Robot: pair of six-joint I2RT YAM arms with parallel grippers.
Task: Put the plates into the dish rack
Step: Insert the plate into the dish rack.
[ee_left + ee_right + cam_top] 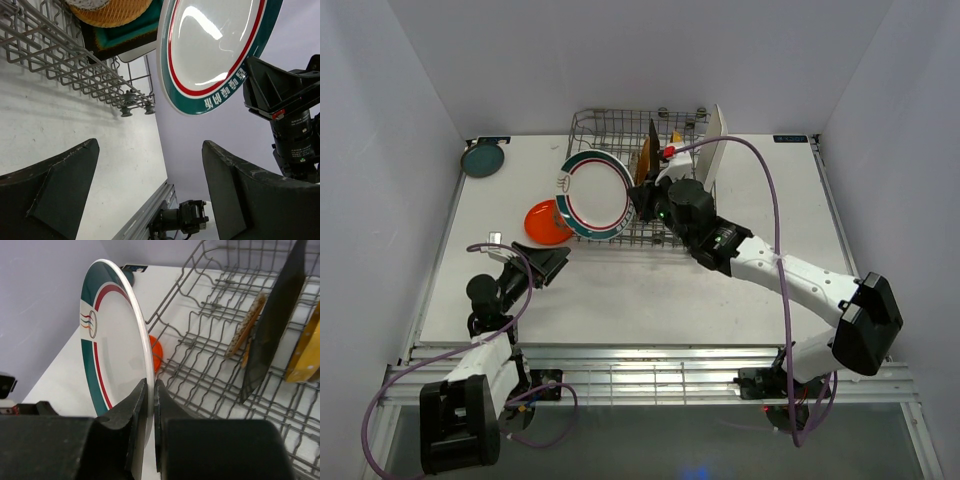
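Your right gripper is pinched tight on the rim of a glossy round plate, white with a teal band and a thin red line. It holds the plate on edge at the near-left corner of the grey wire dish rack. Your left gripper gapes wide and empty just beneath. A flat orange plate lies on the white table beside the rack, partly hidden behind the held plate. A dark square plate and a white rectangular plate stand upright among the tines.
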